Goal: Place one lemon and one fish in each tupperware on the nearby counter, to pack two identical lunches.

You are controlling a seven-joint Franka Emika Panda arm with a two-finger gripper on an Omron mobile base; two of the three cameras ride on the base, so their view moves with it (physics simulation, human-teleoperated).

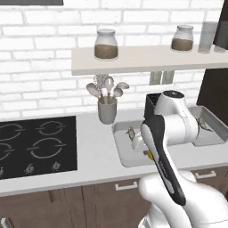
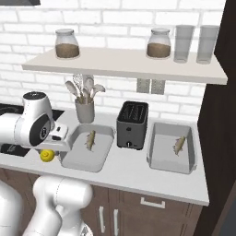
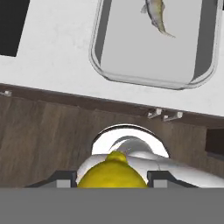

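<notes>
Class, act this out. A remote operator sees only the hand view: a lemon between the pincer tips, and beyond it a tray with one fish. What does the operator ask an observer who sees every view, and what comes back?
Operator: Is there another tray?
Observer: Yes. A second tray lies on the counter, right of a black toaster.
Operator: Anything in it?
Observer: One fish, no lemon.
Operator: Where is my pincer relative to the tray I see?
Observer: The pincer, shut on the lemon, appears off the near tray's left front corner, not over its floor.
</notes>
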